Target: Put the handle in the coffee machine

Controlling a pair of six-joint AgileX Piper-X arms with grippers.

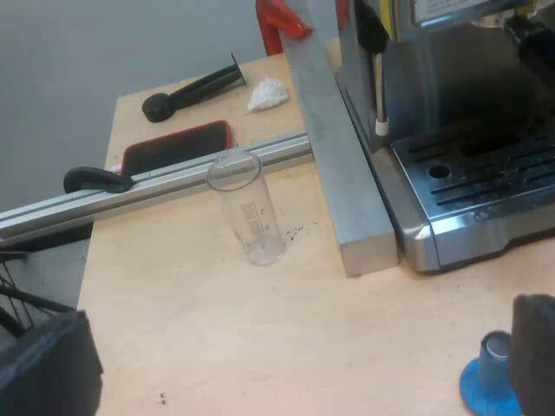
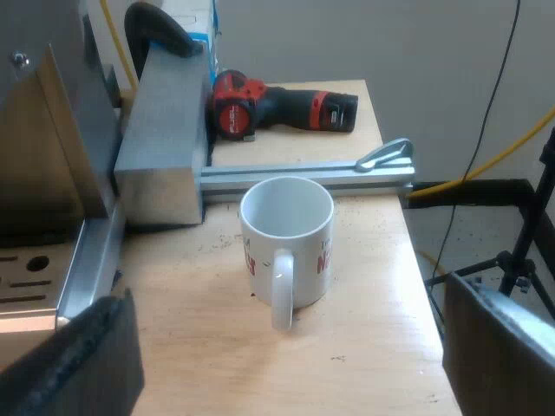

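Your left claw (image 1: 290, 355) is hanging wide and empty over the tabletop (image 1: 199, 329), ready to grasp, with the blue tamper (image 1: 487, 381) beside one finger. Your right claw (image 2: 290, 364) is gaping just as wide toward the mug (image 2: 286, 234). The espresso machine (image 1: 468, 199) is standing just beyond. A dark part (image 1: 527, 35) at its front may be the handle; you cannot confirm this.

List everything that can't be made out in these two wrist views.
Left wrist view: blue tamper, half hidden by the left tool's finger and the picture's edge.
Left wrist view: espresso machine, upper front dark and cut off; whether anything is locked in is unclear.
Left wrist view: measuring glass, scale marks too small to read.
Right wrist view: mug, red lettering wraps out of sight.
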